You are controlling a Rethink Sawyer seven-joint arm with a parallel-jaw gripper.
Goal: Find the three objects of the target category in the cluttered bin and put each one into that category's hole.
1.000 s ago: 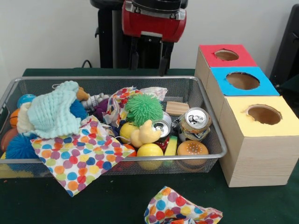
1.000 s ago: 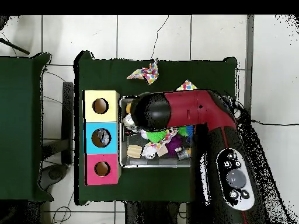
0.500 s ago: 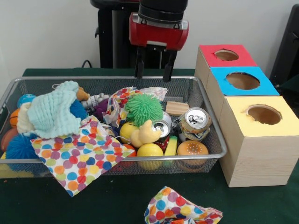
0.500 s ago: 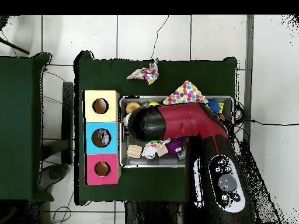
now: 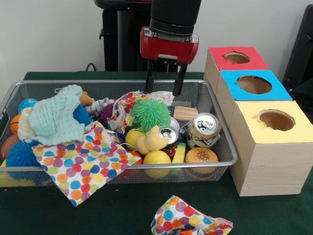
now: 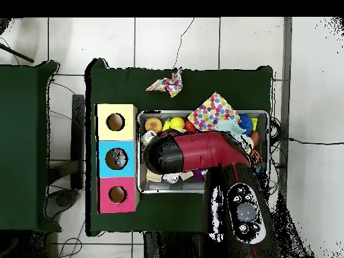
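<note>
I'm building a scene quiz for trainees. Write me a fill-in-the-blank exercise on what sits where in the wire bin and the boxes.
1. The open gripper hangs above the ____ end of the wire mesh bin.
2. The spiky rubber ball directly in front of it is ____.
3. Of the three wooden boxes, the one nearest the camera has a ____ top.
4. The dented drink can stands with its ____ facing up.

Missing words: far; green; yellow; lid

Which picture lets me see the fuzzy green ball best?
The front view. The green ball sits in plain sight in the middle of the basket. From overhead, the red arm covers that spot, so the ball is hidden.
</note>
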